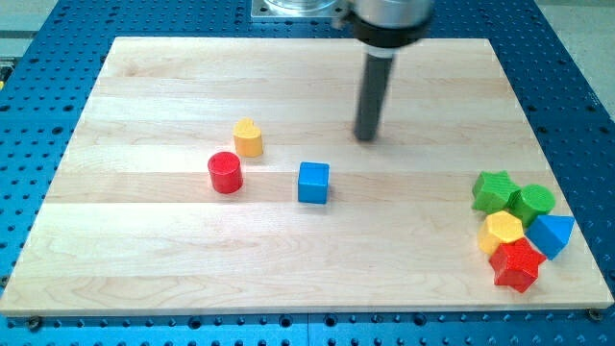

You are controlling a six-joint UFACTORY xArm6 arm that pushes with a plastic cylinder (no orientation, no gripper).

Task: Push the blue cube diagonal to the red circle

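Note:
The blue cube point(313, 183) sits near the middle of the wooden board point(144, 259). The red circle, a short red cylinder point(225, 172), stands to the cube's left with a gap between them. A yellow heart-shaped block point(248, 137) lies just above and right of the red cylinder. My tip point(366, 137) rests on the board above and to the right of the blue cube, apart from it and touching no block.
A cluster of blocks sits at the board's right edge: a green star point(494, 191), a green cylinder point(532, 202), a yellow hexagon point(502, 231), a blue triangular block point(553, 234) and a red star point(518, 264). The board lies on a blue perforated table.

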